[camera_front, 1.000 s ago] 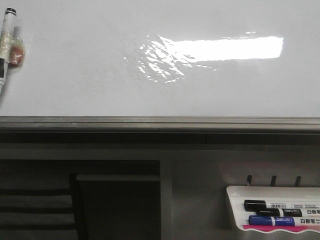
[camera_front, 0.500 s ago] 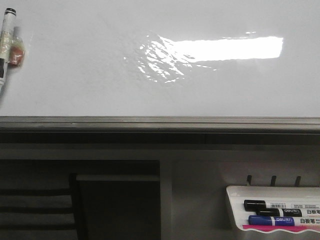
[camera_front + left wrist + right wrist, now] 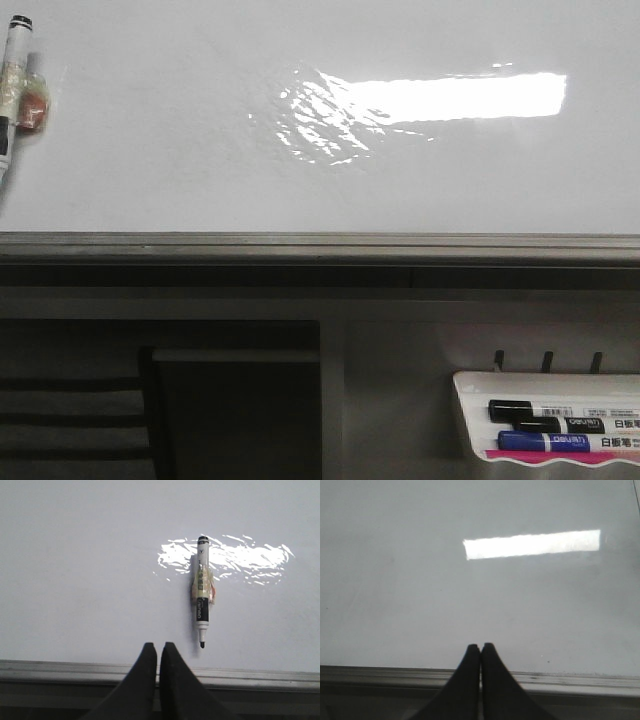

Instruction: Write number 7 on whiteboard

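Note:
The whiteboard (image 3: 200, 130) is glossy white with bright glare and a grey metal rail (image 3: 320, 245) along its near edge. No number 7 shows on it. An uncapped black-and-white marker (image 3: 12, 90) with tape round its middle lies on the board at the far left; in the left wrist view the marker (image 3: 201, 592) lies just beyond and to the right of my left gripper (image 3: 159, 646), tip toward the rail. My left gripper is shut and empty over the rail. My right gripper (image 3: 480, 646) is shut and empty at the board's (image 3: 470, 595) edge. Neither gripper shows in the front view.
A small white marker tray (image 3: 470, 400) at the lower right, below the board, holds a black marker (image 3: 545, 412) and a blue marker (image 3: 560, 441). A dark frame and shelf sit under the rail at the lower left.

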Motion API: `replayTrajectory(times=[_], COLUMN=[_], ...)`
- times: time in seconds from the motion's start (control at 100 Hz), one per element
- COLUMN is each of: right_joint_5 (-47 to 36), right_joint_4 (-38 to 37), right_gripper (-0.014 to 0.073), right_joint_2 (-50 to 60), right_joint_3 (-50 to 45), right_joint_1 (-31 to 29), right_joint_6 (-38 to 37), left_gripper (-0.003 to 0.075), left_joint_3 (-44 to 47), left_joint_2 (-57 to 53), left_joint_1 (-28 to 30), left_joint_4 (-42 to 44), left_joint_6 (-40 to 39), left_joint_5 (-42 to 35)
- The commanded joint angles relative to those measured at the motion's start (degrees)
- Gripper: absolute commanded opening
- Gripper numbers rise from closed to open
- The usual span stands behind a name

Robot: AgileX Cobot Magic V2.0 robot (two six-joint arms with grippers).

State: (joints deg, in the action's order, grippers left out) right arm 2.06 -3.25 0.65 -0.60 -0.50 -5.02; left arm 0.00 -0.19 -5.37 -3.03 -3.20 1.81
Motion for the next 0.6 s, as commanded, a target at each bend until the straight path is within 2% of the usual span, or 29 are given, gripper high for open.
replayTrajectory(times=[0.0, 0.2, 0.45, 0.59], right_joint_5=[-4.45, 0.47, 15.60, 23.36], right_joint_4=[-0.66, 0.67, 0.67, 0.67], right_gripper=[-0.0071, -0.0071, -0.0071, -0.0071], right_joint_2=[1.10, 0.12, -9.57, -16.19], right_joint_3=[0.11, 9.06, 23.84, 31.33], right_joint_1=[-0.43, -0.43, -0.43, -0.43], right_joint_6=[0.15, 0.15, 0.15, 1.57], left_gripper=[-0.0020, -0.0020, -0.0020, -0.0020], left_joint_3=[0.17, -7.35, -22.90, -29.87], left_joint_2=[-1.55, -1.42, 7.76, 15.81], left_joint_1=[0.04, 0.04, 0.04, 0.04], left_joint_4=[-0.05, -0.05, 0.04, 1.84], left_joint_6=[0.06, 0.06, 0.06, 0.06], left_joint_5=[-5.84, -3.77, 16.42, 23.16])
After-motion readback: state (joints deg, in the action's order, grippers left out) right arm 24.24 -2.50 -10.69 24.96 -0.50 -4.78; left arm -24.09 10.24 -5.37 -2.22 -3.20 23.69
